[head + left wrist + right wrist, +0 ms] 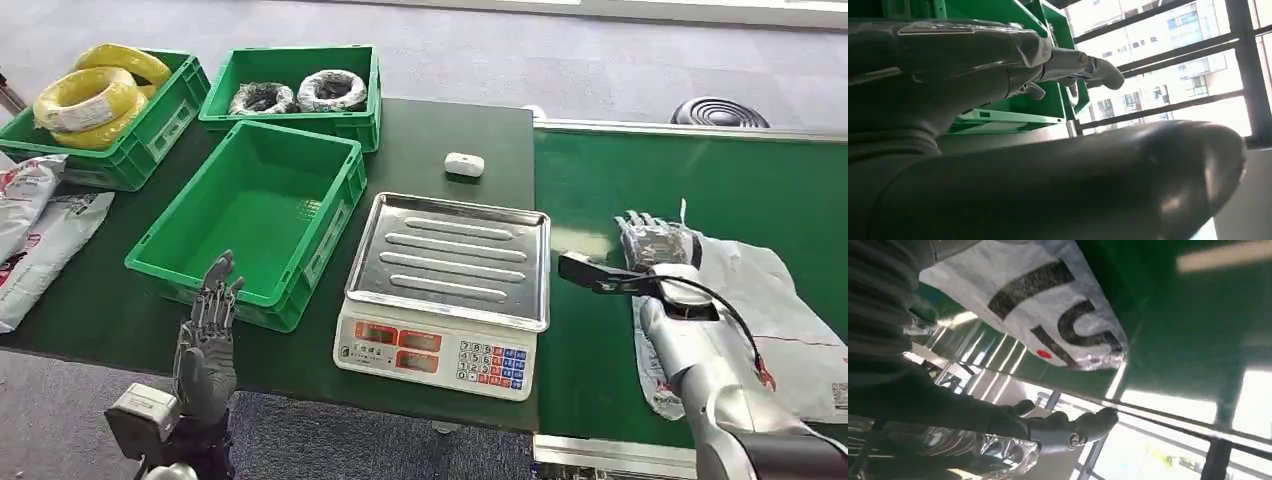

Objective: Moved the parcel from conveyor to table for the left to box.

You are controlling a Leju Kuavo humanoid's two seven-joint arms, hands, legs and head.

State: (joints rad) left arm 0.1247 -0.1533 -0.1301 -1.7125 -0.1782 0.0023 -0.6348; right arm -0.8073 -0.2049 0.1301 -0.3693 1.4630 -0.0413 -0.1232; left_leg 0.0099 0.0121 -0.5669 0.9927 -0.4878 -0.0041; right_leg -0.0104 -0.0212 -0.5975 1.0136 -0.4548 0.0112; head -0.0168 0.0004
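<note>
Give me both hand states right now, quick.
Left hand: open, fingers spread, holding nothing, raised in front of the empty green plastic crate.
Right hand: over the white plastic mailer parcel on the green conveyor belt; grip cannot be told.

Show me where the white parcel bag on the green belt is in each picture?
Head view: the parcel lies on the conveyor belt, far right, under the right hand.
Left wrist view: not in it.
Right wrist view: the parcel with black lettering, near the right hand.
Shared landmark: the green belt.
</note>
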